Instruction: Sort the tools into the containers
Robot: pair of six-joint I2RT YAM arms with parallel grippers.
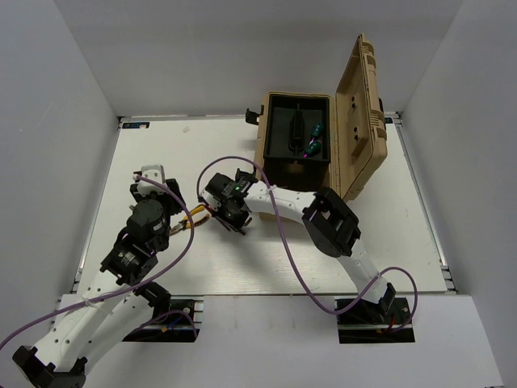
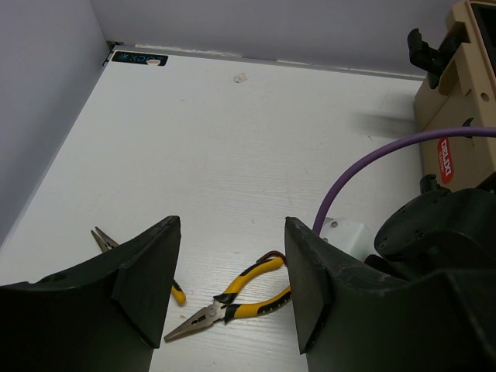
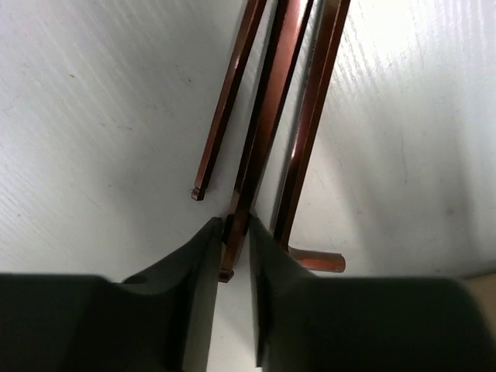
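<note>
Three dark-red hex keys lie side by side on the white table in the right wrist view. My right gripper (image 3: 235, 232) is shut on the end of the middle hex key (image 3: 267, 116); the left key (image 3: 229, 101) and the right key (image 3: 314, 116) lie free beside it. From above, the right gripper (image 1: 233, 217) partly hides the keys. Yellow-handled pliers (image 2: 232, 298) lie on the table below my open left gripper (image 2: 230, 225), and they show again in the top view as the pliers (image 1: 196, 216). A second pair of pliers (image 2: 105, 239) is half hidden behind the left finger.
A tan toolbox (image 1: 355, 121) stands open at the back right, its lid up, with green-handled screwdrivers (image 1: 317, 129) in its black tray. The toolbox (image 2: 457, 116) shows at the right of the left wrist view. A purple cable (image 2: 364, 167) arcs beside the right arm.
</note>
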